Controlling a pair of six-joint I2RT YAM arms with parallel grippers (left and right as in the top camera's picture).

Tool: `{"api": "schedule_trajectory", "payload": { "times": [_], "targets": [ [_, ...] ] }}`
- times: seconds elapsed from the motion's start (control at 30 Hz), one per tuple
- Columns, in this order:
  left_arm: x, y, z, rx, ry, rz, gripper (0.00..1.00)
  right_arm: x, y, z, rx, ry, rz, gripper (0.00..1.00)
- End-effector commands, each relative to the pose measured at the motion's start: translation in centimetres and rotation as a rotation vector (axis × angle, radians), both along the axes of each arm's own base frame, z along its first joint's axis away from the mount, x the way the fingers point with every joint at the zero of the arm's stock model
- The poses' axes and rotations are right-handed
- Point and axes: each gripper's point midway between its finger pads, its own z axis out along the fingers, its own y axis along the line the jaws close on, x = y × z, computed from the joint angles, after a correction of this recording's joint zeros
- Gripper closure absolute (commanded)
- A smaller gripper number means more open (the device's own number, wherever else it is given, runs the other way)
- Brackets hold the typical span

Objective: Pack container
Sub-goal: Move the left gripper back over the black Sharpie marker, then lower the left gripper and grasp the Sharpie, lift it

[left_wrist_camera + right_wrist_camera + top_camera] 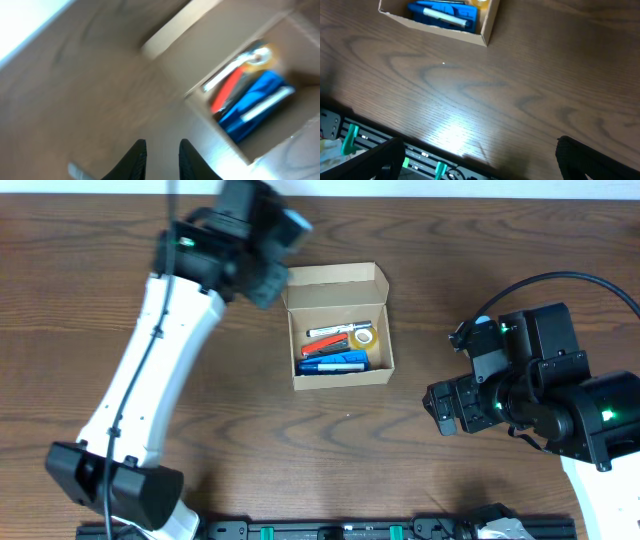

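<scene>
The container is seen open near the middle of the tabletop, with its flap lid raised at the far side and red, blue and white items lying inside. The left fingers are held close together with only a narrow gap and nothing between them, over bare wood just beside the container's far left corner (that view is blurred). The right fingers are spread wide and empty, well apart from the container's right side.
</scene>
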Motion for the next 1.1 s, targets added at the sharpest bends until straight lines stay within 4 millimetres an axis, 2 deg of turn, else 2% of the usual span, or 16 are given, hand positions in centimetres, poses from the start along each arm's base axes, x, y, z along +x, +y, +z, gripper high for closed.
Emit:
{"api": "schedule_trajectory", "payload": {
  "times": [0.0,0.3,0.37,0.5,0.6,0.7,0.83,0.93,1.07],
  "targets": [
    [0.6,5.2,-1.1,-0.023,0.069,0.247,0.80,-0.1,-0.1,0.1,0.002,-0.004,-0.002,0.01],
    [0.4,14.3,-3.2,-0.128,0.162,0.541,0.83,-0.1,-0.1,0.1,0.002,-0.004,-0.002,0.01],
    [-0.4,16.3,-4.7,-0.127,0.204,0.604,0.84,-0.1,-0.1,0.1,0.002,-0.004,-0.002,0.01],
    [-1.5,18.3,-7.7,-0.127,0.267,0.675,0.85,-0.1,-0.1,0.1,0.002,-0.004,-0.002,0.01],
    [-2.2,19.5,-11.0,-0.143,0.303,0.757,0.83,-0.1,-0.1,0.1,0.002,-0.004,-0.002,0.01],
    [-2.6,20.3,-13.3,-0.152,0.314,0.825,0.78,-0.1,-0.1,0.1,0.002,-0.004,-0.002,0.01],
    [-3.2,21.5,-16.5,-0.149,0.306,0.918,0.64,-0.1,-0.1,0.1,0.002,-0.004,-0.002,0.01],
    [-3.8,22.6,-18.2,-0.115,0.288,0.984,0.50,-0.1,-0.1,0.1,0.002,-0.004,-0.002,0.01],
    [-3.9,23.6,-19.6,-0.071,0.246,1.017,0.40,-0.1,-0.1,0.1,0.002,-0.004,-0.002,0.01]
  ]
}}
